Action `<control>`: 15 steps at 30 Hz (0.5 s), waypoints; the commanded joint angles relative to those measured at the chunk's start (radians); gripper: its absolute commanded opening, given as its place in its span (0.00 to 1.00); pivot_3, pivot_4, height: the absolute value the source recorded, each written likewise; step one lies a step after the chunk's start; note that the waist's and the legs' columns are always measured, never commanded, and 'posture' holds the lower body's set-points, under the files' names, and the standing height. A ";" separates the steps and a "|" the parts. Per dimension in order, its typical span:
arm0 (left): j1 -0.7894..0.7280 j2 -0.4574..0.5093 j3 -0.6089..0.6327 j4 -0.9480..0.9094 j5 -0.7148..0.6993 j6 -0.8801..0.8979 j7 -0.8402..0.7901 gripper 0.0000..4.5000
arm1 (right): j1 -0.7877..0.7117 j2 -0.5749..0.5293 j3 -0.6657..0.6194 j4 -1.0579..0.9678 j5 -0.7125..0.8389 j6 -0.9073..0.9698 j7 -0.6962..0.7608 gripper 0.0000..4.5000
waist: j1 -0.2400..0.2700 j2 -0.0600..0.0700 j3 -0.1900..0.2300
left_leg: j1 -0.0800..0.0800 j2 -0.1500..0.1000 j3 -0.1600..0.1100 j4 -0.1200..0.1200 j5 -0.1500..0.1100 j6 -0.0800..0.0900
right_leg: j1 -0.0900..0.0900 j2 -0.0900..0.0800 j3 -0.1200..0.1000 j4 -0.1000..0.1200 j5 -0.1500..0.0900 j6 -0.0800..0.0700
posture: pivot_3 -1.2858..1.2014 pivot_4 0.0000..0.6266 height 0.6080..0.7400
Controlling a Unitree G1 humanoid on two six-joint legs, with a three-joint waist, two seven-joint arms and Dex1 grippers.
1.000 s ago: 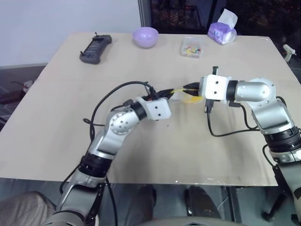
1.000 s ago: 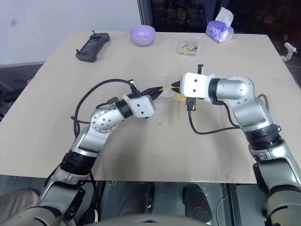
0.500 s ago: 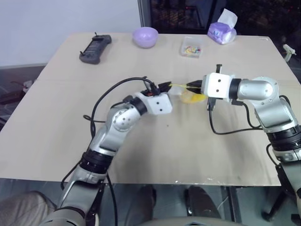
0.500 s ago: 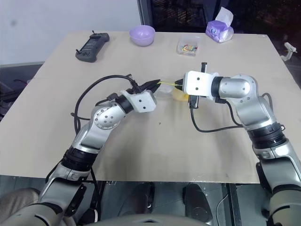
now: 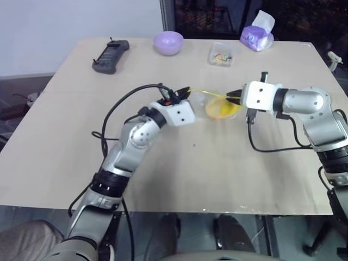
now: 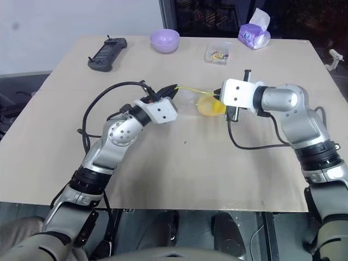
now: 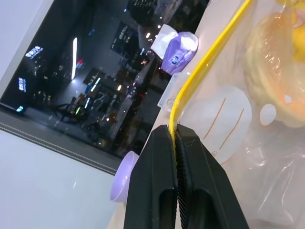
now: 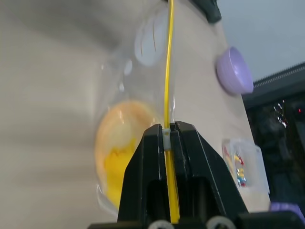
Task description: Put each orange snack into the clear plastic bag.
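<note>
**Clear bag stretched between both grippers, snack inside**

Wooden table (image 5: 163,179): you have the clear plastic bag (image 5: 209,104) held above mid-table. Left gripper (image 5: 185,91) is clamped on the left end of its yellow strip (image 7: 209,52), right gripper (image 5: 231,95) on the slider partway along. The orange snack (image 5: 220,110) sits inside the bag, toward its right. Lilac bowl (image 5: 167,42) at the far edge.

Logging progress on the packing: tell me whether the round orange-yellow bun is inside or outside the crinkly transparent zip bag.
Inside. The orange-yellow bun shows through the clear film of the transparent zip bag, below its yellow mouth strip, which both grippers pinch.
</note>
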 commanded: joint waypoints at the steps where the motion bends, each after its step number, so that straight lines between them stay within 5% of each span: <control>1: -0.008 0.025 0.072 -0.006 0.006 0.027 0.042 0.00 | 0.014 -0.057 -0.064 0.016 -0.017 0.032 -0.007 0.01 | 0.000 0.000 0.000 | 0.000 0.000 0.000 0.000 0.000 0.000 | 0.000 0.000 0.000 0.000 0.000 0.000 | 0.52 0.24 1.00; 15: -0.015 0.027 0.051 0.006 0.014 0.009 0.041 0.00 | 0.022 -0.143 -0.069 0.050 -0.072 0.112 -0.048 0.01 | 0.000 0.000 0.000 | 0.000 0.000 0.000 0.000 0.000 0.000 | 0.000 0.000 0.000 0.000 0.000 0.000 | 0.52 0.24 1.00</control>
